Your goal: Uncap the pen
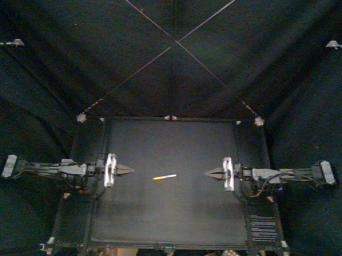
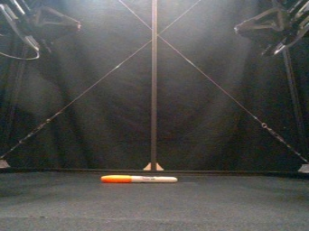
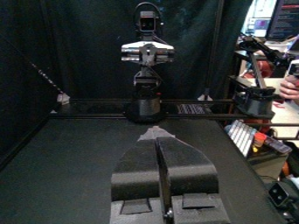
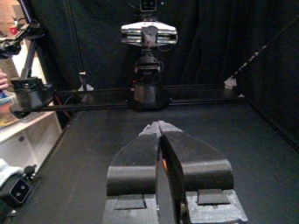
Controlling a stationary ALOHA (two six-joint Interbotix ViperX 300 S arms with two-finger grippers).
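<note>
Tabletop (image 1: 174,212): pen (image 1: 163,177) between end effectors (image 1: 128,173) (image 1: 211,173), touching neither.

The pen (image 2: 139,179) has dark print on its white barrel, too small to read. From above it is a thin sliver near the middle of the table (image 1: 174,215), and the seam between cap and barrel can be made out. In the front view the left arm (image 2: 27,25) and the right arm (image 2: 276,23) are cut off at the upper corners. In the wrist views the left gripper (image 3: 158,131) and the right gripper (image 4: 160,125), jaws pressed together, hide the strip of table beneath them.
</note>
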